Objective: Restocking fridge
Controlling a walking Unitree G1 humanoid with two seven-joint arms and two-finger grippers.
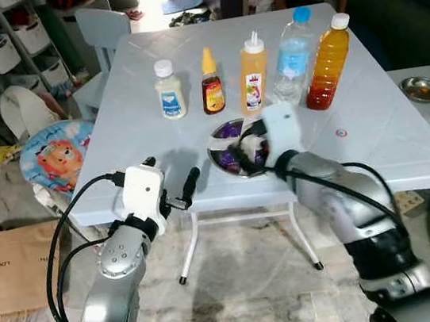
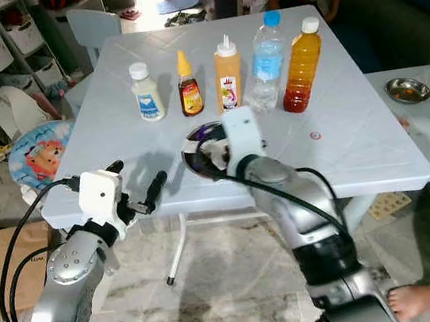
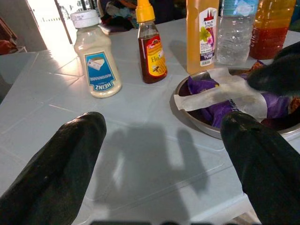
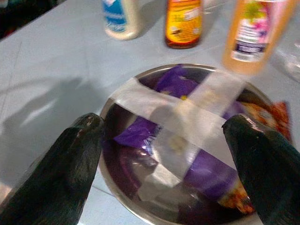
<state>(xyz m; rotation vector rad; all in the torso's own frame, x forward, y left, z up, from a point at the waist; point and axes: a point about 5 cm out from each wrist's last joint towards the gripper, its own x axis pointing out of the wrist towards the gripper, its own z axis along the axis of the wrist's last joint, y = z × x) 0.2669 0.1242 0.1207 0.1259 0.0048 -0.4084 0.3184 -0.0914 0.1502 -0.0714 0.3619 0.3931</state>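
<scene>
1. Right gripper is reached forward from the lower right of the head view, elbow bent, wrist over the steel bowl at the centre of the frame; its two black fingers are spread wide over the taped packets in the bowl and have hold of nothing.
2. Left gripper is raised at the lower left, forearm angled up toward the near edge of the white table; its fingers are also parted wide and empty, hovering well above the tabletop's edge.
3. Purple packets fill the bowl, with strips of pale tape crossed over them and an orange-red packet at one side.
4. Behind the bowl, across the upper middle of the frame, stand a mayonnaise bottle, a honey bottle, an orange squeeze bottle, a clear water bottle and an amber bottle, all upright in a row.
5. Much of the bowl is hidden behind the right wrist in the head view, and the packets' print is too blurred to read.
6. A person's bare foot is cut off at the lower right corner.
</scene>
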